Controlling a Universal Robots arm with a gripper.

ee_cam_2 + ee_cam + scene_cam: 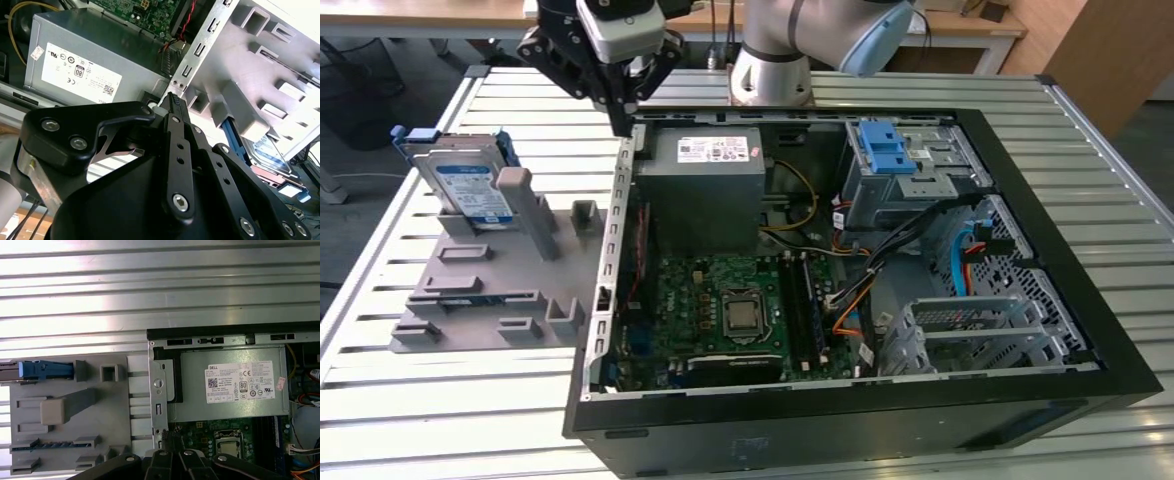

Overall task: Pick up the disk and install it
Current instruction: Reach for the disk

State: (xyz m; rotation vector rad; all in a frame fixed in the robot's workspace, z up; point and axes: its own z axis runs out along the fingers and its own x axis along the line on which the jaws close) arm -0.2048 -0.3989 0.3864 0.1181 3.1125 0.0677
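While disk (464, 188) stands in holder (494, 295) | gripper (624, 122) clenched, empty | well apart, above case wall (616, 230)

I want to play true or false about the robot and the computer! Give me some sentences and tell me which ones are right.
1. The gripper is holding the disk. False: the disk stands on edge in the grey holder, apart from the gripper, which holds nothing and hangs over the case's edge.
2. The computer case is open, so its insides show. True.
3. The power supply has a white sticker on it. True.
4. The table under the case is made of wood. False: the table is made of metal slats.
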